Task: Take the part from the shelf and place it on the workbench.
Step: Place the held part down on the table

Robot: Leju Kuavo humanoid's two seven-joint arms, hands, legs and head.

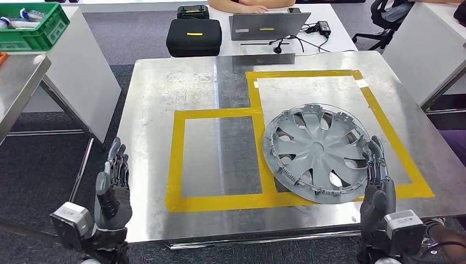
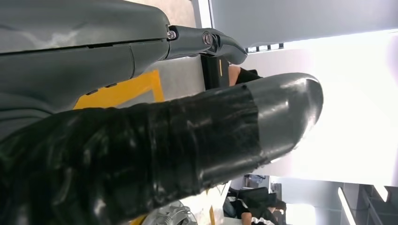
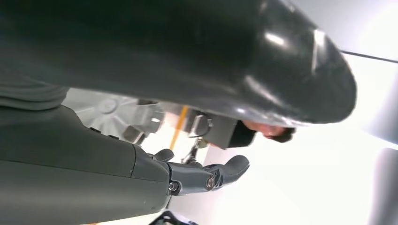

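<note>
A grey wheel cover [image 1: 316, 153] lies flat on the metal workbench [image 1: 165, 99], across the yellow tape outline [image 1: 177, 159] at the right. My right hand [image 1: 376, 184] stands upright at the cover's near right rim, fingers straight and apart, holding nothing. Whether it touches the rim I cannot tell. My left hand [image 1: 112, 187] is raised off the bench's near left corner, fingers extended and empty. In the right wrist view a slice of the cover [image 3: 117, 112] shows past the thumb [image 3: 197, 51]. A taped thumb [image 2: 187, 136] dominates the left wrist view.
Beyond the workbench a white table carries a black case [image 1: 194, 37], a laptop [image 1: 268, 25] and cables; a person's arms rest there. A green crate [image 1: 33, 25] sits on a table at far left. An office chair [image 1: 384, 16] stands at far right.
</note>
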